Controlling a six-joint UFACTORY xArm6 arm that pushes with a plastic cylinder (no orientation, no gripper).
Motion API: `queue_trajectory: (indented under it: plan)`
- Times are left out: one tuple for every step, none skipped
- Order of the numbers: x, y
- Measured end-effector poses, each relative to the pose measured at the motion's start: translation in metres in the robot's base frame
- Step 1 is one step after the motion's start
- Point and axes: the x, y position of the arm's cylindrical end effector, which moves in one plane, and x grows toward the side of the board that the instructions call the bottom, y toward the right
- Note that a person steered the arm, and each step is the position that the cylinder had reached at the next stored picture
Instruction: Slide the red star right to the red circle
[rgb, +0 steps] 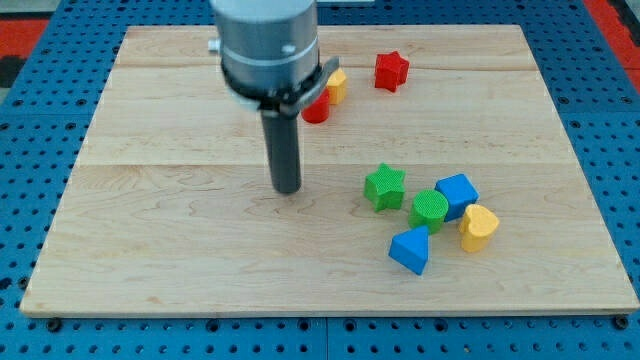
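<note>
While my tip (287, 188) sits mid-board, red star (391, 71) near top edge

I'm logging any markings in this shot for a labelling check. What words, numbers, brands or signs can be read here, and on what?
None: no text, number, brand or sign can be read anywhere.
The wooden board, the coloured blocks such as the red star and red circle, and the rod above my tip are all plain.

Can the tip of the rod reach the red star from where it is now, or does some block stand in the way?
Probably yes. My tip rests on bare board, below and left of the red star. The red circle and yellow block sit left of the star, off the direct line.
</note>
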Motion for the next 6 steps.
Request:
queue_trajectory:
  plan:
    - [0.011, 0.109]
    - [-0.011, 0.081]
    - [-0.08, 0.117]
    - [-0.1, 0.182]
    - [-0.146, 0.225]
    - [-0.216, 0.169]
